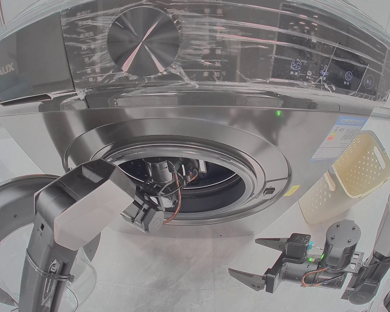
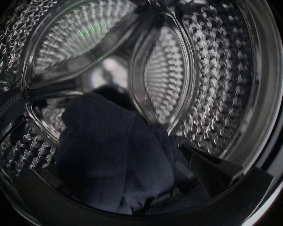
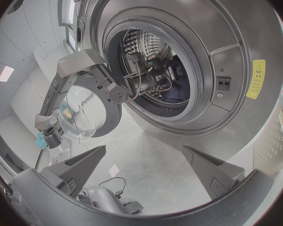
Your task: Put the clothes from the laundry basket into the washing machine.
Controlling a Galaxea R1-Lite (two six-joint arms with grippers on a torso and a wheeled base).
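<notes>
I judge this to be the drop-off step. My left arm is through the mouth of the washing machine (image 1: 203, 122), and the left fingers (image 2: 210, 170) look spread apart in the dim drum (image 2: 223, 72). The dark navy garment (image 2: 116, 154) is bunched between them, low at the drum's front lip. I cannot tell whether a finger touches it.

The right fingers (image 3: 81, 164) hang wide open and hold nothing, above the floor (image 1: 182, 269) in front of the machine.

Next, I reckon, the left arm must back out straight without snagging the cloth on the door rim. Then one arm goes to the laundry basket (image 1: 359, 170), which stands on the floor just beside the machine's right front corner. I can't see its bottom.

The garment is soft, matte and rumpled. The drum is polished steel, embossed with scale-like dimples and smooth raised paddles. The basket is pale rigid plastic pierced with small crosses. The round glass door (image 3: 85, 110) is swung open to the left.
</notes>
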